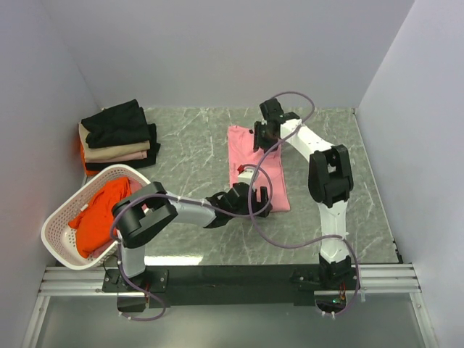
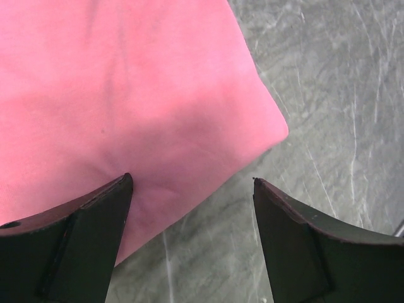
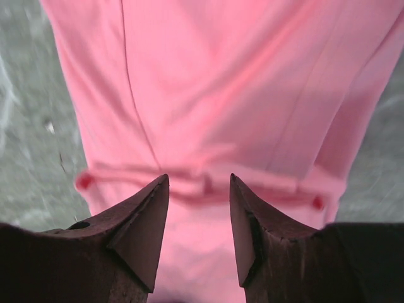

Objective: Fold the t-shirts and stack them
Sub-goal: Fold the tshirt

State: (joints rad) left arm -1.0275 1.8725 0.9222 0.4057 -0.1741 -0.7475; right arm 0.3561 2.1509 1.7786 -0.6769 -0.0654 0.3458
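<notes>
Found a stack of folded t-shirts [image 1: 118,138] finished at the far left corner of the tabletop [image 1: 196,159]. Saw the pink t-shirt [image 1: 275,177] lying mid-tabletop, narrowed to a long strip, crosswise fold not yet made. Spotted an orange-red t-shirt [image 1: 101,214] waiting in the white basket [image 1: 51,230]. Judged the task past halfway. Had the left tool [image 2: 192,182] spread wide over the strip's near corner, and the right tool [image 3: 199,183] apart over its far end, neither clamped on cloth. Noted bare marble on both sides of the strip, side walls close.
</notes>
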